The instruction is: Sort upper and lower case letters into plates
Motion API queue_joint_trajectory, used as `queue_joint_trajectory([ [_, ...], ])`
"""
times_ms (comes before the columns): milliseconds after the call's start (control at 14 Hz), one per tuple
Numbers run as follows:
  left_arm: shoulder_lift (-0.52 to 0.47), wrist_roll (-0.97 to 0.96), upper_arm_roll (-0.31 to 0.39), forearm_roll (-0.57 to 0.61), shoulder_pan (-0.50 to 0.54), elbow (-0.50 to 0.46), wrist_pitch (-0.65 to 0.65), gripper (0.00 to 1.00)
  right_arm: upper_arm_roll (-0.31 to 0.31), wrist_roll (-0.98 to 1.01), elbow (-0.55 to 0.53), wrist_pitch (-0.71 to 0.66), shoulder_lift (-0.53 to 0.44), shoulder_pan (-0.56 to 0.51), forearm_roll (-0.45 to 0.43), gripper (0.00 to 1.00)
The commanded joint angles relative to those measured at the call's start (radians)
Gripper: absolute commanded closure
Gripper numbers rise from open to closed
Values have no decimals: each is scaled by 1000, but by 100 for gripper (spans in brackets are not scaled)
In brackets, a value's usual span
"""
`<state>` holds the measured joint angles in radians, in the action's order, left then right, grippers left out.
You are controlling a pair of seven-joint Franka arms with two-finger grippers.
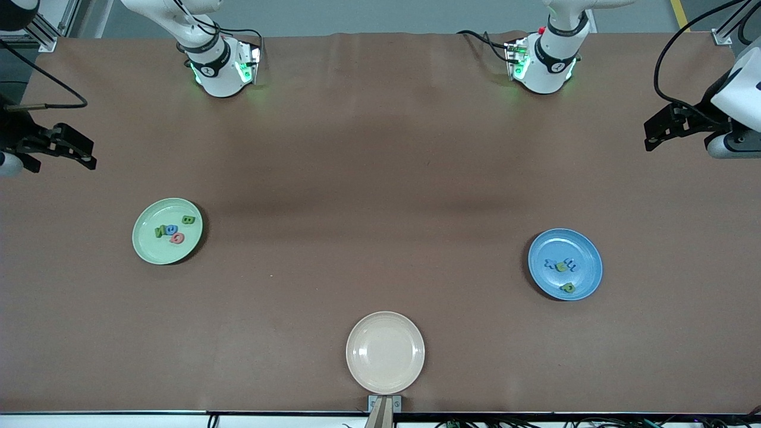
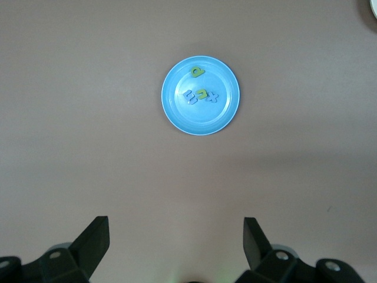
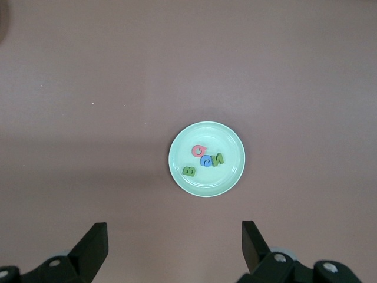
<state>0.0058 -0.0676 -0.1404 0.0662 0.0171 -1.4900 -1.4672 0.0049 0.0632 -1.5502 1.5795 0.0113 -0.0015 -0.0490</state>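
Observation:
A pale mint green plate point(image 1: 153, 249) point(image 3: 206, 184) lies toward the right arm's end of the table. It holds several letters: a green B point(image 1: 188, 220), a green N point(image 3: 217, 159), a blue one point(image 1: 172, 229) and a red one point(image 1: 177, 238). A blue plate point(image 1: 587, 252) point(image 2: 200, 119) lies toward the left arm's end with several green and blue letters point(image 1: 562, 267) point(image 2: 202, 94) in it. My right gripper point(image 1: 89, 153) point(image 3: 174, 242) hangs open and empty high over the table's end. At the other end my left gripper point(image 1: 649, 135) point(image 2: 177, 236) does the same.
A cream-beige plate point(image 1: 385, 352) with nothing in it sits near the table's front edge, midway between the two ends. Its rim also shows at a corner of the left wrist view point(image 2: 372, 9). Brown tabletop point(image 1: 380, 196) stretches between the plates.

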Motion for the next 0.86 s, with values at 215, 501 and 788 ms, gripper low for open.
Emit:
queue_joint_trajectory([
  [215, -12, -41, -37, -34, 4, -32, 8, 0, -9, -8, 97, -18, 13, -9, -8, 0],
  [501, -1, -37, -25, -63, 18, -7, 5, 0, -6, -11, 124, -18, 15, -2, 3, 0],
  [788, 10, -32, -27, -55, 18, -4, 5, 0, -8, -10, 125, -16, 13, -9, 4, 0],
])
